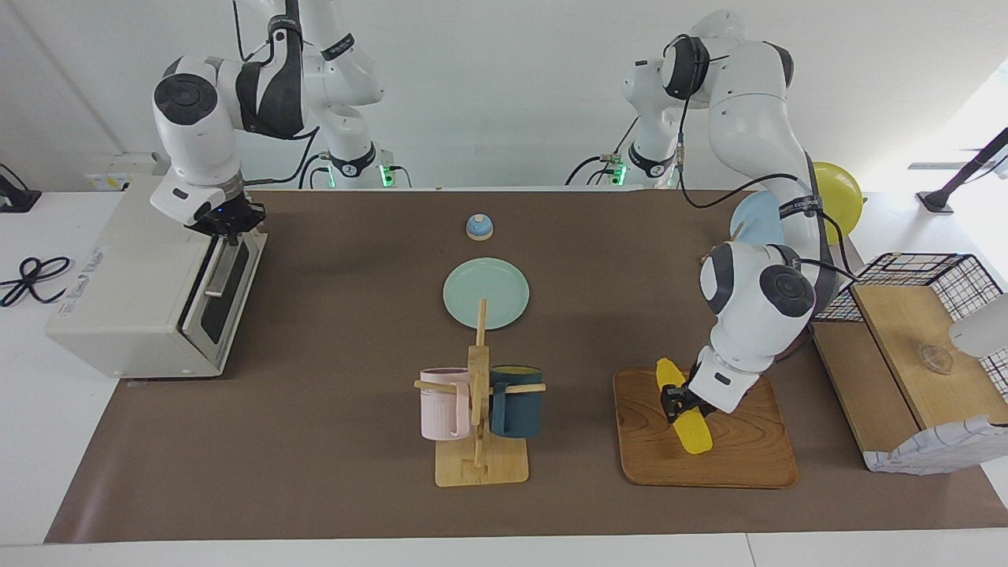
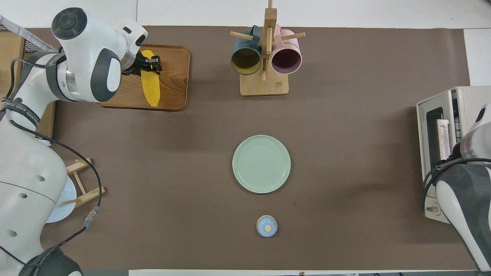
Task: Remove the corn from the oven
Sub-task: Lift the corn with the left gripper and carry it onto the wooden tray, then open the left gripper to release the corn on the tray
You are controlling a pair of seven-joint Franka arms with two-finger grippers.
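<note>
The corn [image 1: 687, 431], a yellow cob, is held just above a wooden tray [image 1: 740, 461] toward the left arm's end of the table; it also shows in the overhead view [image 2: 150, 90]. My left gripper [image 1: 676, 400] is down on the cob's middle, its fingers on either side of it and closed on it. The cream-white oven [image 1: 130, 295] stands at the right arm's end, its glass door [image 1: 223, 309] nearly upright. My right gripper [image 1: 228, 227] is at the top of the door, by the end of the bar handle [image 1: 223, 272] nearer the robots.
A mug rack [image 1: 479, 394] with a pink and a dark blue mug stands mid-table. A pale green plate [image 1: 486, 293] and a small blue bell [image 1: 479, 227] lie nearer the robots. A wire basket [image 1: 937, 272] and a wooden box are at the left arm's end.
</note>
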